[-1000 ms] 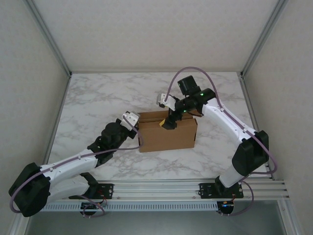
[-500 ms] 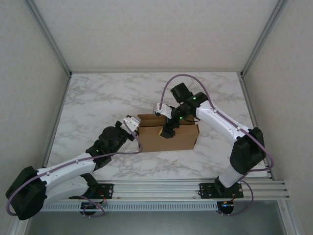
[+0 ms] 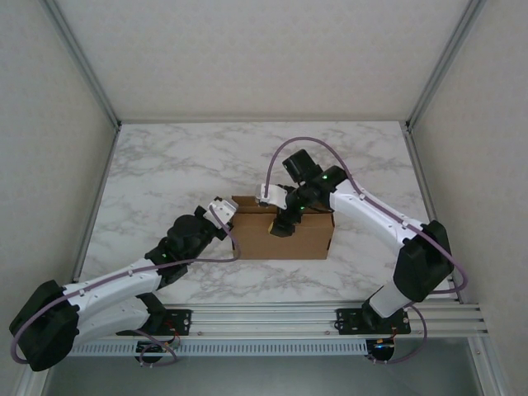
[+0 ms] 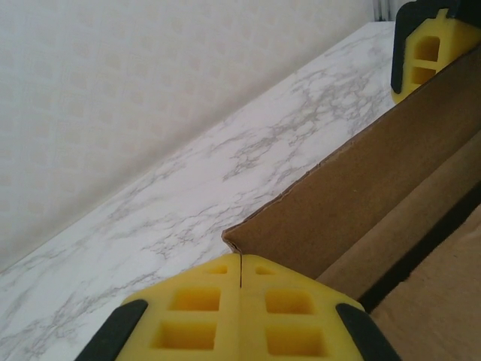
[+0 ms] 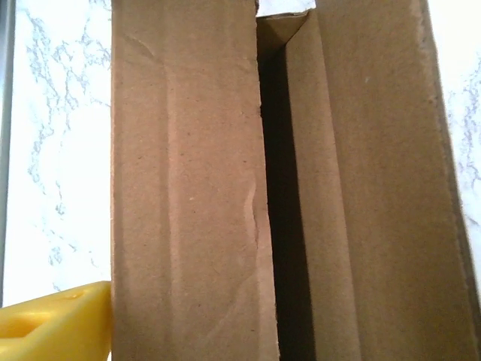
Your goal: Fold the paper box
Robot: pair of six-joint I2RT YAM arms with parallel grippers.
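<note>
Your left gripper [image 4: 239, 271], fingers pressed together, seems to steady the box [image 3: 289, 239] corner so your right gripper [image 3: 283, 224] can push; its fingers are apart.

White marble-patterned desk [image 3: 165, 165], pale textured walls [image 3: 264, 58] on three sides, slim metal frame posts [image 3: 82, 62] at the corners, ribbed aluminium rail [image 3: 272, 318] along the near edge

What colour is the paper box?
Plain brown; the paper box shows best in the right wrist view.
</note>
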